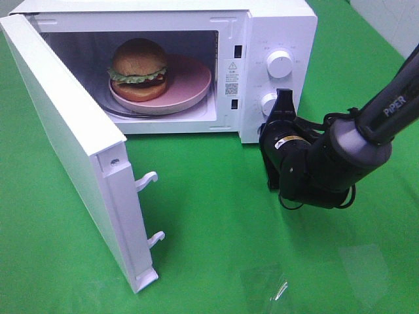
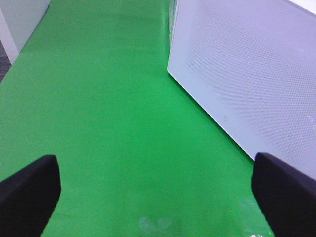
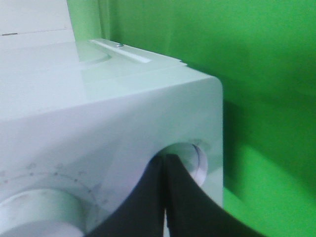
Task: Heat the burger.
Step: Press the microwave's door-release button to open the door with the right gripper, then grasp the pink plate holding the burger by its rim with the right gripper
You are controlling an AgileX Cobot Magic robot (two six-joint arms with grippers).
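The burger (image 1: 138, 67), with golden-brown buns and a green lettuce layer, sits on a pink plate (image 1: 191, 84) inside the open white microwave (image 1: 278, 26). My right gripper (image 1: 283, 97) is shut, and its tips are at the lower knob (image 1: 269, 103) on the control panel. In the right wrist view the black fingers (image 3: 177, 197) are pressed together with nothing between them, their point (image 3: 165, 160) against that knob (image 3: 198, 159). My left gripper (image 2: 155, 165) is wide open and empty over the green cloth, next to the outer face of the door (image 2: 247, 64). It is out of the high view.
The microwave door (image 1: 72, 144) stands swung out to the front left, with two latch hooks (image 1: 148, 180) on its edge. The upper knob (image 1: 279, 63) sits above the lower one. Green cloth (image 1: 216, 216) covers the table, with a patch of clear tape (image 1: 275, 288) near the front.
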